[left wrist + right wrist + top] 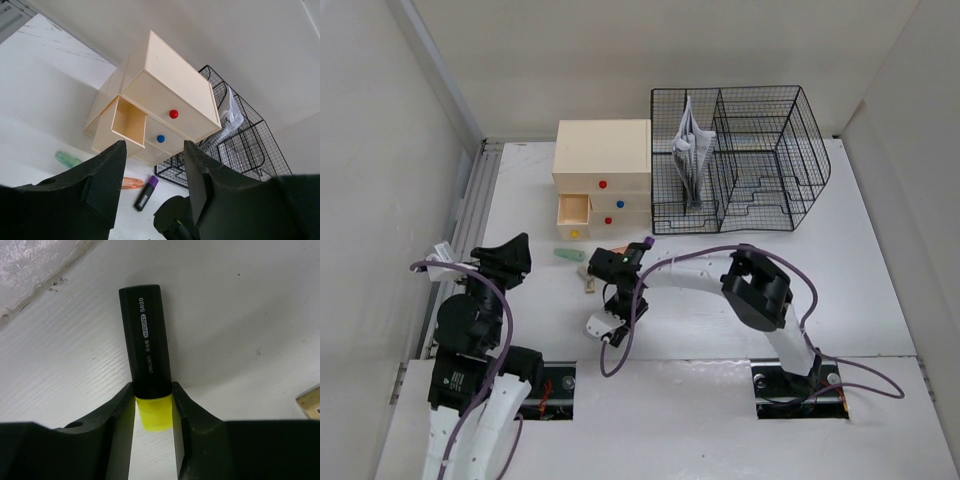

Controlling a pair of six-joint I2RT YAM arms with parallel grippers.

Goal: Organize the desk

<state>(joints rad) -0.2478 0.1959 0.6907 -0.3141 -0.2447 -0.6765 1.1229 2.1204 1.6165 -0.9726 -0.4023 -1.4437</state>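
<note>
Desk [840,280]: white top, spans the area ahead of both arm bases. Right arm bent at the elbow with the forearm reaching left. Right gripper [152,390] points down at the surface, fingers clamped on a black highlighter [146,340] near its yellow end. Left gripper [154,150] is raised, fingers spread with nothing between them, facing the drawer box [170,85].

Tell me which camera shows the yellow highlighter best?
The right wrist camera: the yellow highlighter fills the view, label readable, held in the right gripper. From the top camera the gripper hides it. The left wrist camera doesn't show it.
</note>
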